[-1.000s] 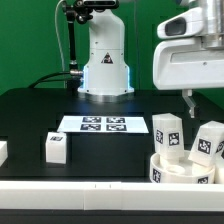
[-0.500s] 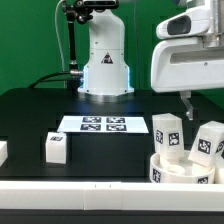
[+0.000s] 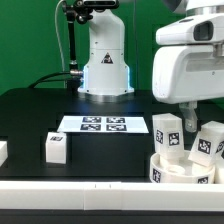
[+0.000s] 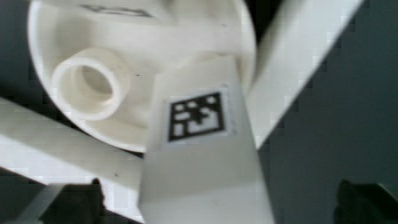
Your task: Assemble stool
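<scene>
Hovers at two o'clock in the exterior view with gripper (image 3: 188, 108) spread wide, gripping nothing. Directly underneath, at four o'clock in that view: the seat (image 3: 182, 170), flat on the table (image 3: 30, 110), just behind the front rail (image 3: 90, 186). Standing at the seat, seemingly on it: first leg (image 3: 167, 135), at seven o'clock from the fingertips, and second leg (image 3: 208, 141), at five o'clock from them, both close below. Off at eight o'clock in the view, well apart from all this: third leg (image 3: 56, 148), loose on the table, near the marker board (image 3: 103, 124).

Through the wrist view, looks down onto the seat's round face and an open socket (image 4: 89, 85), with a leg (image 4: 199, 115) rising toward the camera just beside that socket, tag showing. Cannot tell which of the two standing legs. Seems to lie between the fingers without being clamped; fingertips themselves too dim to place.

Judged key relation: leg straight below the open jaws, long axis tilted, aimed up into the gap. Calls for a plain descent, then a squeeze across the leg's flat sides, with no wrist turn if those faces already sit square to the pads. Risk: nudging the neighbouring leg, or tipping this one on the way down.
</scene>
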You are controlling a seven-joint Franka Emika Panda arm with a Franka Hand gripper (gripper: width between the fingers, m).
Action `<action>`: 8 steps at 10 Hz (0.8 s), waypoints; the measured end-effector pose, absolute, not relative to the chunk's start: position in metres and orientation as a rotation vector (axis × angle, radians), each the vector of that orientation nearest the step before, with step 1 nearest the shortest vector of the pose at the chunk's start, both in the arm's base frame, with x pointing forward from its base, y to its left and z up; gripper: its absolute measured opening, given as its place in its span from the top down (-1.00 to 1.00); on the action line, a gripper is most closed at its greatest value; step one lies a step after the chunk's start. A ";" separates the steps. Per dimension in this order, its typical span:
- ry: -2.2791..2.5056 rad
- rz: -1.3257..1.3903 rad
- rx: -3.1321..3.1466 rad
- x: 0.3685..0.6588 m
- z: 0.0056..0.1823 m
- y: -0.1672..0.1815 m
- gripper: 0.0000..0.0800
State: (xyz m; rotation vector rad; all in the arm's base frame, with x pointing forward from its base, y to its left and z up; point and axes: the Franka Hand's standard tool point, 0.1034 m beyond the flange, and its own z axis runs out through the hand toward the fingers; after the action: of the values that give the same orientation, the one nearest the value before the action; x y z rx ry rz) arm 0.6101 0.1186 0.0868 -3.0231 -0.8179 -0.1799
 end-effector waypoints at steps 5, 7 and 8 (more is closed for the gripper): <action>-0.804 -0.168 -3.029 0.608 0.081 0.115 -0.07; -0.758 -0.169 -3.039 0.608 0.081 0.115 0.15; -0.757 -0.169 -3.039 0.608 0.081 0.115 0.15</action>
State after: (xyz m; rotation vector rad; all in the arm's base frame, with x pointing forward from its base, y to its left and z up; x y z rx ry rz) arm 0.6079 0.1147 0.0815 -3.0389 -0.7567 -0.1694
